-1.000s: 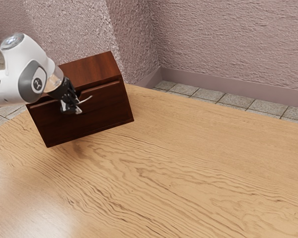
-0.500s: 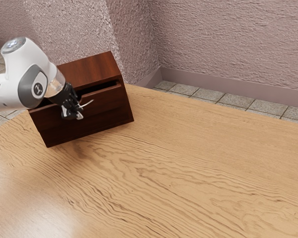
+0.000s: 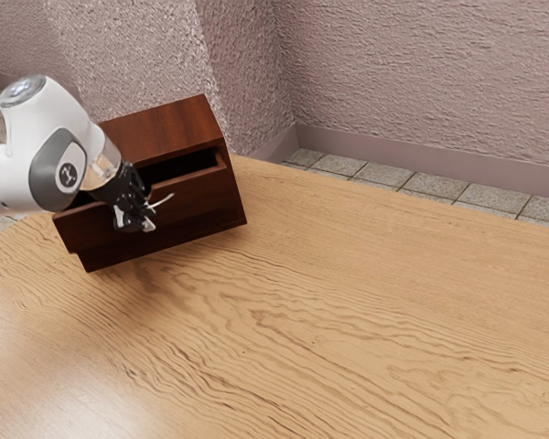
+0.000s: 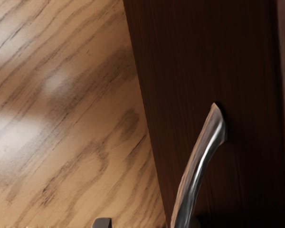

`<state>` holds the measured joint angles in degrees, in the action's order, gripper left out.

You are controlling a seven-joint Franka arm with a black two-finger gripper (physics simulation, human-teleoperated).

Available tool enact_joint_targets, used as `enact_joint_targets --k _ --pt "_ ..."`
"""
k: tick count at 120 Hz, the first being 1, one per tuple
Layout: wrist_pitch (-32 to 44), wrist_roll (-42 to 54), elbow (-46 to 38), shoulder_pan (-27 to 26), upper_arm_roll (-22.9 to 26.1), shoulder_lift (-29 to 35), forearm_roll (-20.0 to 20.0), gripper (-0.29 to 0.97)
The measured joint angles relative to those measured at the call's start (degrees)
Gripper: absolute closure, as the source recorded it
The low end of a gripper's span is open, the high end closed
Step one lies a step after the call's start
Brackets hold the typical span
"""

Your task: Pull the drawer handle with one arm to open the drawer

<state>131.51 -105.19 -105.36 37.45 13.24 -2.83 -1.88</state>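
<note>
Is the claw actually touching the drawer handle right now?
Touching. The exterior view shows the claw clamped over one end of the drawer handle, no gap between them.

The arm (image 3: 23,169) is made of rounded, glossy white shells that swell at each joint. A pale grey disc (image 3: 21,90) caps the topmost joint. A broad mid-grey panel (image 3: 62,172) curves round the side of the next link and carries a small white mark (too small to read). Past it the wrist narrows to a short, light collar (image 3: 101,165). Then comes the black gripper (image 3: 133,218), blocky and matt, with a few pale glints near its tips. In the wrist view, one dark grey, square-ended fingertip (image 4: 102,222) shows.
</note>
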Motion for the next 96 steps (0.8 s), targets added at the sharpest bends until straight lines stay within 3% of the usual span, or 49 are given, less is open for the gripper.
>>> enact_joint_targets --k 96 --pt "0.2 0.1 -7.8 -1.6 0.2 6.8 -0.8 0.59"
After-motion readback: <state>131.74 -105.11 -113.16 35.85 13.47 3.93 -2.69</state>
